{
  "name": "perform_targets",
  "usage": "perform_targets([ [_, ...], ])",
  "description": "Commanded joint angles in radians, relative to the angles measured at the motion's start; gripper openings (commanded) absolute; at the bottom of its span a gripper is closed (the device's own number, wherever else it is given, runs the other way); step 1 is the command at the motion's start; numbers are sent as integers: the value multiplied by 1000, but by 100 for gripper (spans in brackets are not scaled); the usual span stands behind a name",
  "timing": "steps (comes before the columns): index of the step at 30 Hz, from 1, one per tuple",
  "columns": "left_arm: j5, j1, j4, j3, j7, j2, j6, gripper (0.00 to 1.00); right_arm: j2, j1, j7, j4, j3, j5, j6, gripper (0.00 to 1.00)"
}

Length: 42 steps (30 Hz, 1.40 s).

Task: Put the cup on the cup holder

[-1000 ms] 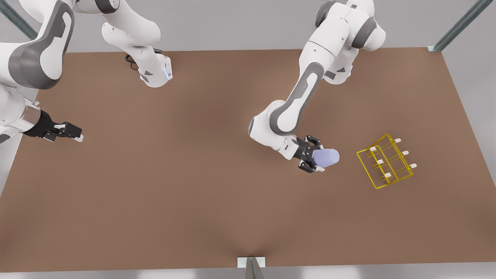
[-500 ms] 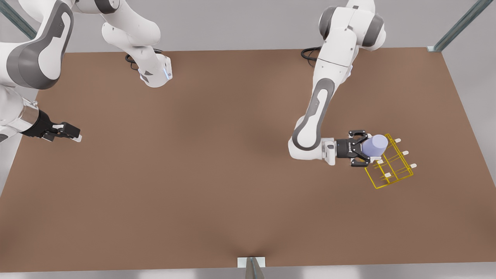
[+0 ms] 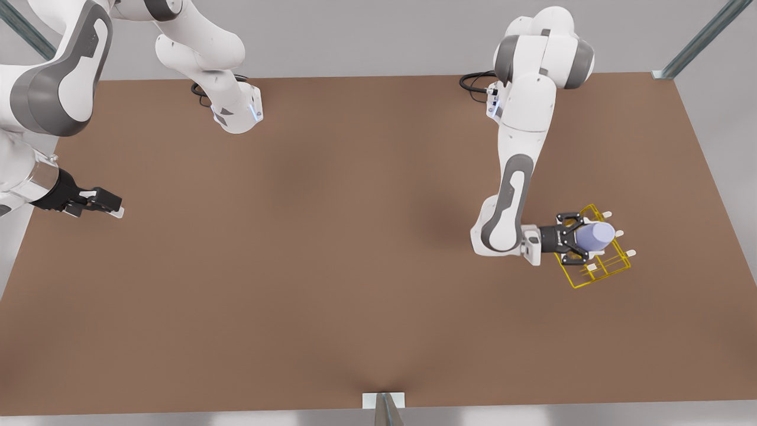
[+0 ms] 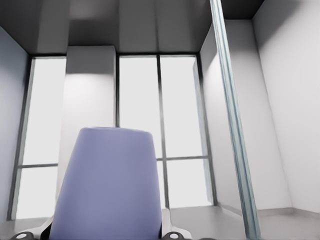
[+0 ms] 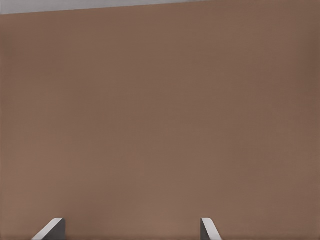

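Note:
The lavender-blue cup point(image 3: 595, 235) is held on its side over the yellow wire cup holder point(image 3: 609, 271) at the front view's right. My left gripper point(image 3: 582, 239) is shut on the cup, whose closed end points toward the front view's right. Some white-tipped pegs show around it, and the rest lie beneath the cup and fingers. In the left wrist view the cup point(image 4: 107, 185) rises between the fingers against bright windows. My right gripper point(image 3: 112, 207) waits open low over the table at the front view's left. Its fingertips point(image 5: 52, 229) stand wide apart above bare table.
The brown table point(image 3: 331, 266) stretches between the two arms. Both arm bases point(image 3: 239, 112) stand along its far edge. A metal post point(image 3: 387, 408) rises at the near edge, and slanted frame struts point(image 3: 698, 41) cross the far corners.
My left gripper has carried the cup toward the front view's right, from beside the cup holder to over it. The right arm has hardly moved.

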Motion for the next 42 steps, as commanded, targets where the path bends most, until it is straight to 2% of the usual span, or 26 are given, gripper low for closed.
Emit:
perform_targets([
  [1, -1, 1, 21, 0, -87, 21, 29, 89, -1, 0, 1, 0, 0, 1, 2, 100],
  [16, -3, 23, 15, 2, -138, 57, 57, 90, -1, 0, 1, 0, 0, 2, 2, 100],
  [17, -4, 23, 15, 2, -138, 57, 57, 100, -1, 0, 1, 0, 0, 1, 2, 100],
  [22, -4, 23, 15, 2, -127, 58, 55, 100, -1, 0, 1, 0, 0, 1, 2, 100],
  [25, -4, 15, 10, 2, 44, -15, 40, 100, -1, 0, 1, 0, 0, 1, 2, 100],
  [26, -12, 9, 19, -10, 216, -89, 45, 100, -1, 0, 1, 0, 0, 1, 2, 100],
  [27, -98, 11, 62, -67, 512, -183, 83, 100, -1, 0, 1, 0, 0, 2, 2, 100],
  [28, -197, 9, 142, -70, 770, -212, 127, 100, -1, 0, 1, 0, 0, 2, 2, 100],
  [30, -613, 12, 452, -61, 1351, -201, 138, 100, -1, 0, 1, 0, 0, 2, 2, 100],
  [31, -731, 21, 509, -60, 1543, -203, 140, 100, -1, 1, 1, 0, 0, 2, 2, 100],
  [32, -976, 49, 584, -52, 1795, -209, 138, 100, -1, 1, 1, 0, 0, 2, 2, 100],
  [34, -1262, 130, 616, -61, 2117, -281, 132, 100, -1, 1, 1, 0, 0, 1, 2, 100],
  [35, -1319, 184, 616, -95, 2269, -338, 118, 100, -1, 1, 1, 0, 0, 1, 2, 100],
  [36, -1325, 253, 616, -174, 2401, -384, 117, 100, -1, 1, 1, 0, 0, 1, 2, 100],
  [38, -1362, 281, 601, -182, 2661, -454, 95, 100, -1, 1, 1, 0, 0, 1, 2, 100],
  [39, -1379, 279, 599, -178, 2657, -470, 109, 100, -1, 1, 1, 0, 0, 1, 2, 100],
  [42, -1389, 271, 460, -176, 2552, -555, 276, 100, -1, 1, 1, 0, 0, 2, 2, 100],
])
